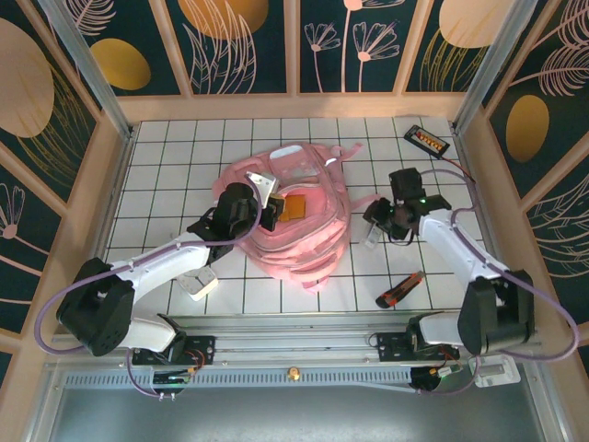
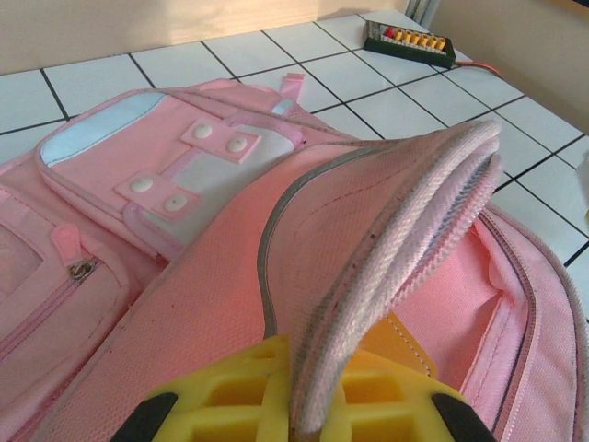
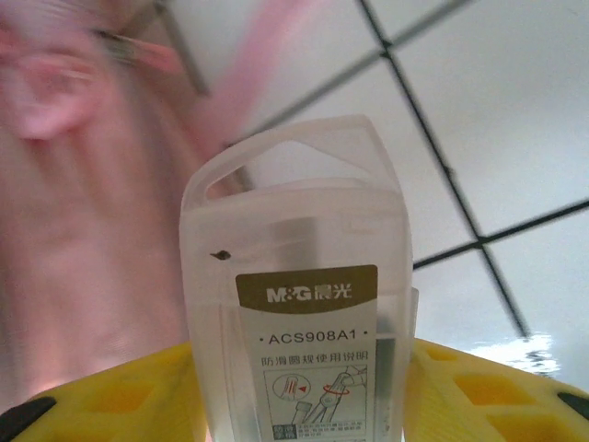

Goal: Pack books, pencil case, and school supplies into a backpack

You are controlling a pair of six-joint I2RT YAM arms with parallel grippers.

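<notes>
The pink backpack (image 1: pixel 304 230) lies flat mid-table, its main opening facing up. My left gripper (image 1: pixel 268 210) is shut on the edge of the opening, and in the left wrist view that zipper rim (image 2: pixel 386 249) is pinched and lifted between the yellow fingers (image 2: pixel 230 401). An orange-brown notebook (image 1: pixel 293 208) lies inside the backpack; its corner (image 2: pixel 400 345) shows under the raised rim. My right gripper (image 1: pixel 377 224), just right of the backpack, is shut on a clear plastic pack (image 3: pixel 294 276) with a printed label. The pencil case is out of view.
A red-and-black cutter (image 1: pixel 400 290) lies on the tiles at the front right. A flat black device (image 1: pixel 427 139) with orange buttons sits at the back right, also seen as the device (image 2: pixel 409 41). A small white item (image 1: pixel 201 284) rests by the left arm.
</notes>
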